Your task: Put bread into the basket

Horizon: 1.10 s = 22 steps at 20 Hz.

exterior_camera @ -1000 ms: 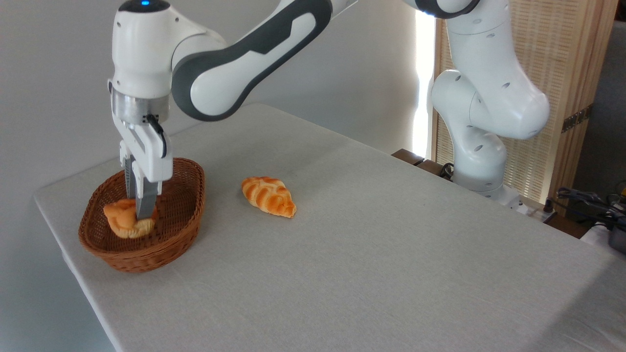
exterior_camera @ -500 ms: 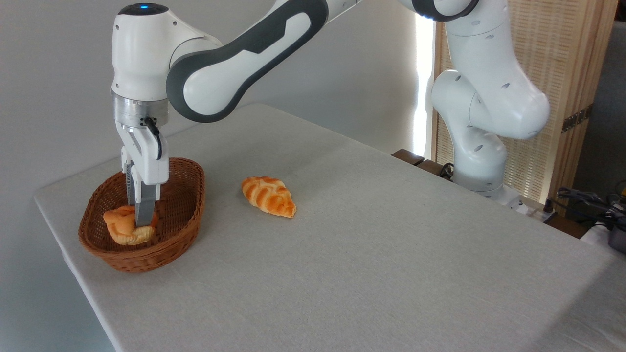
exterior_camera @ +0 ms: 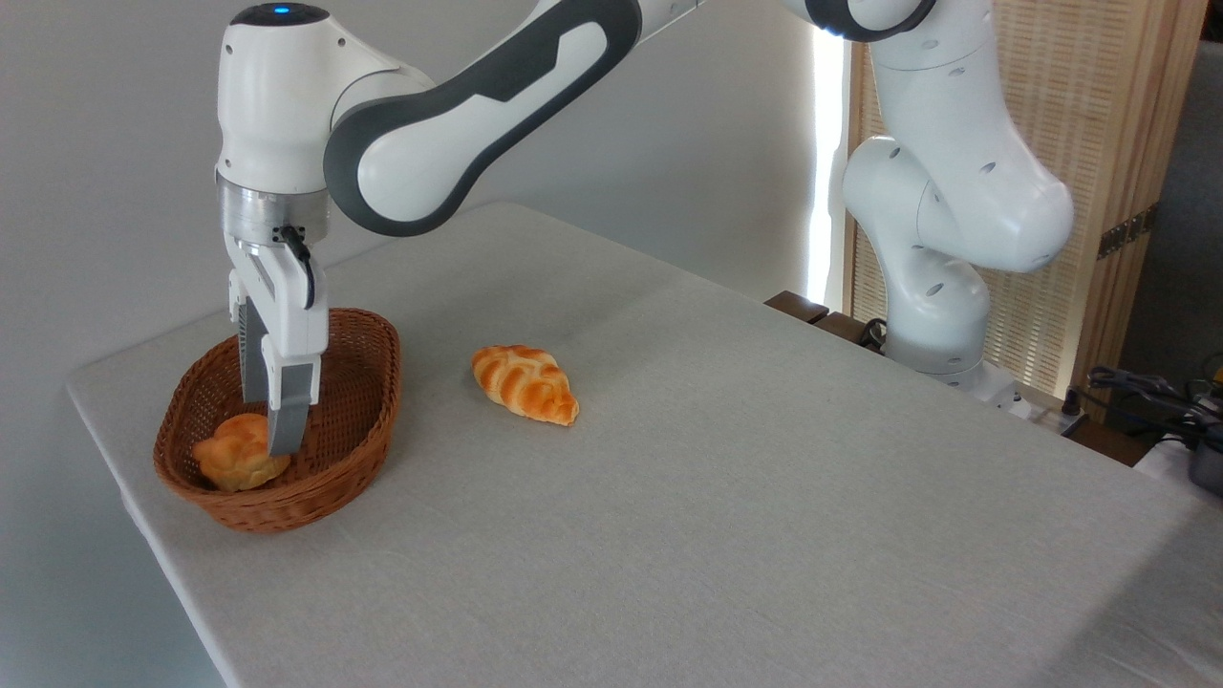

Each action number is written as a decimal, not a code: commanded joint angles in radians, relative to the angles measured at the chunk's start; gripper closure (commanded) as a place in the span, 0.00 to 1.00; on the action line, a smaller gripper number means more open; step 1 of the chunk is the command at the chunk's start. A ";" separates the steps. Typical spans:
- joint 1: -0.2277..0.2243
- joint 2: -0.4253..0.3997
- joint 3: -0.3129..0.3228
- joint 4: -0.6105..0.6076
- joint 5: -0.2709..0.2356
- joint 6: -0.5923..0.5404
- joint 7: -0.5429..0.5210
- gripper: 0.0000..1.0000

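The bread [exterior_camera: 232, 453], a small knotted golden bun, lies on the floor of the oval brown wicker basket [exterior_camera: 287, 505] near the table's left end. My gripper [exterior_camera: 267, 426] reaches down into the basket just right of and above the bun. Its jaws stand apart, and nothing is held between them. The front grey finger [exterior_camera: 284, 428] hangs beside the bun's right side; I cannot tell whether it touches it. The rear finger is partly hidden behind the gripper body.
A longer striped pastry [exterior_camera: 526, 382] lies on the grey tablecloth to the right of the basket. The arm's white base [exterior_camera: 941, 325] stands at the table's far right edge. A wooden screen and cables sit beyond it.
The jaws have opened and let go of the bun. It has dropped slightly left onto the basket floor, and the gripper has stayed at about the same height.
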 commanded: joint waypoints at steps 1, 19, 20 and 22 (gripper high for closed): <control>0.011 -0.060 0.012 0.014 0.018 -0.064 -0.019 0.00; 0.010 -0.240 0.350 0.162 -0.148 -0.720 0.220 0.00; 0.010 -0.251 0.350 0.154 -0.148 -0.722 0.218 0.00; 0.008 -0.263 0.348 0.136 -0.148 -0.727 0.218 0.00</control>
